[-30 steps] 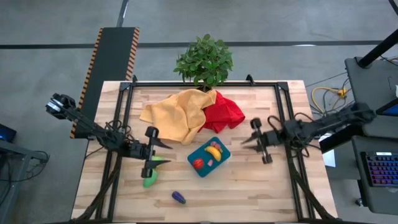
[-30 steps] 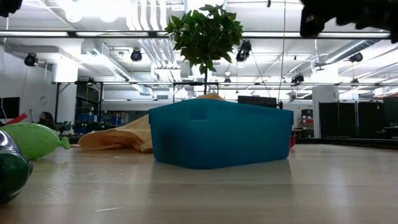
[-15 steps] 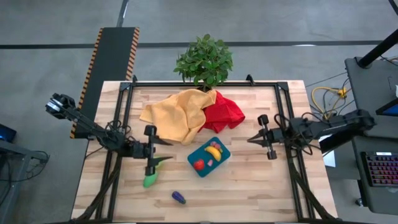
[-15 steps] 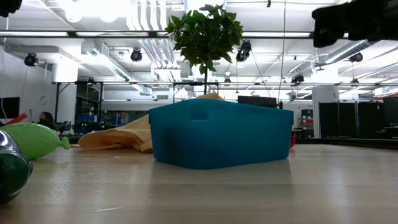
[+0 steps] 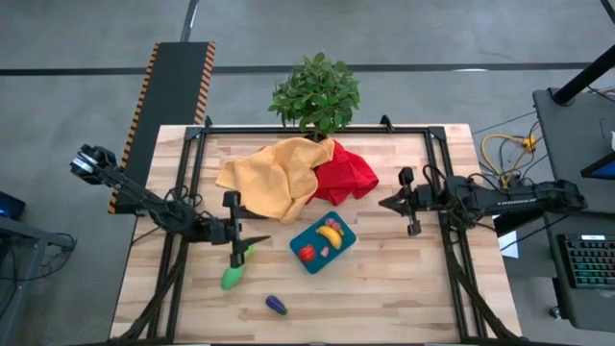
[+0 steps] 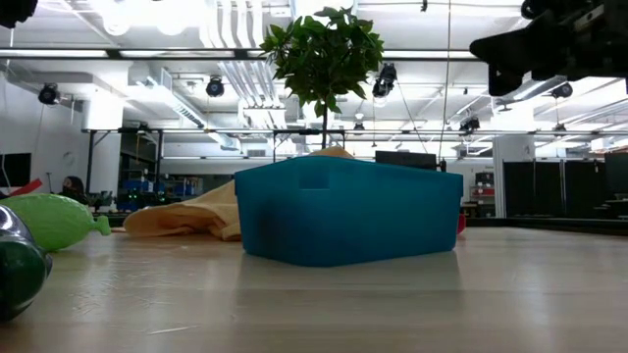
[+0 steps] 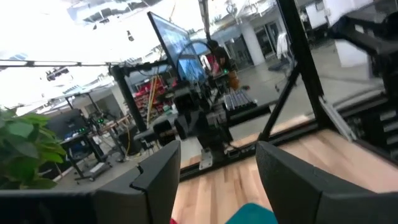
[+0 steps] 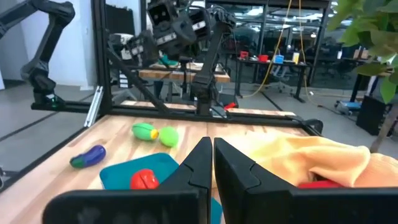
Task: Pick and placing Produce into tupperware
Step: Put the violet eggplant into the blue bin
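Note:
The teal tupperware (image 5: 323, 242) sits mid-table (image 6: 348, 211) and holds the yellow banana (image 5: 332, 234), the red tomato (image 5: 307, 254) and a small pink piece. One green piece (image 5: 232, 279) lies on the table to its left, and another (image 5: 248, 253) lies just beside my left gripper (image 5: 258, 239). The purple eggplant (image 5: 276, 305) lies near the table's near edge. My left gripper (image 7: 217, 144) is open, pointing toward the tupperware. My right gripper (image 5: 384, 203) hangs shut (image 8: 211, 142) above the table, right of the tupperware and the red cloth.
A yellow cloth (image 5: 269, 178) and a red cloth (image 5: 346, 175) lie crumpled behind the tupperware. A potted plant (image 5: 315, 93) stands at the far edge. Bare wood shows at the table's right side and along the near edge.
My right gripper has moved toward the table's far edge and come down a little. It shows lower in the low view than before. The produce and the tupperware have stayed put.

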You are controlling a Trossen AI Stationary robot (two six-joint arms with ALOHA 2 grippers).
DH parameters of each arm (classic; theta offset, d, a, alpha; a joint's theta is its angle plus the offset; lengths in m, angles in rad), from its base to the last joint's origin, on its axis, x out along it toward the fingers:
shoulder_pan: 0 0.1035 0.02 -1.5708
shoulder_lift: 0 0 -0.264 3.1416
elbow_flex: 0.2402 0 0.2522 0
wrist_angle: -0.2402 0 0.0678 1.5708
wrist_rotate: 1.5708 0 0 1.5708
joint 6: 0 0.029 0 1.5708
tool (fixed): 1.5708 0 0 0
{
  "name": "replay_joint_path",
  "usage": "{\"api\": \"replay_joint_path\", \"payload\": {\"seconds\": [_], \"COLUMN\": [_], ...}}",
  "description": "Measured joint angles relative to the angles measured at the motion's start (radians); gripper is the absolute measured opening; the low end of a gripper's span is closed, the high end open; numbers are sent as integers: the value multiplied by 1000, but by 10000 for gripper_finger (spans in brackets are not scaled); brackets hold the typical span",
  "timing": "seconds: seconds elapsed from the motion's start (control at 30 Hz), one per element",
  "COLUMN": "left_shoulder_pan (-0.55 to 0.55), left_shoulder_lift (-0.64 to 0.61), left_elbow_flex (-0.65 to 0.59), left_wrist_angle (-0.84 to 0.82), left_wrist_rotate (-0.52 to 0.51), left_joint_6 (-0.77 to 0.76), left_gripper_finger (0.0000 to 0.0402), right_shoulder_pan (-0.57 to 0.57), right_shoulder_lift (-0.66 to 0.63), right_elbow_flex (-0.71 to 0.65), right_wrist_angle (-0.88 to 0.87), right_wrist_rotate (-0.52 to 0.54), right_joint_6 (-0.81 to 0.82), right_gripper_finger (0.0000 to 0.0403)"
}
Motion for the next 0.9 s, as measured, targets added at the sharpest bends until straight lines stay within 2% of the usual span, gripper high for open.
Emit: {"api": "replay_joint_path", "payload": {"seconds": [0.1,0.23,0.47,0.63,0.73,0.9], "left_shoulder_pan": [0,0,-9,-20,-21,-32], "left_shoulder_lift": [19,49,113,207,280,393], "left_elbow_flex": [20,57,133,176,225,329], "left_wrist_angle": [-56,-51,-47,-48,-50,-70], "left_wrist_rotate": [0,-4,-17,-17,-38,-82], "left_joint_6": [25,88,78,189,212,223], "left_gripper_finger": [196,196,196,201,224,296], "right_shoulder_pan": [1,1,0,1,1,1], "right_shoulder_lift": [0,0,0,0,0,0], "right_elbow_flex": [8,8,9,9,9,9], "right_wrist_angle": [0,0,0,-4,-8,-8], "right_wrist_rotate": [-1,0,0,0,0,0], "right_joint_6": [2,1,1,1,1,1], "right_gripper_finger": [9,9,9,9,9,9]}}
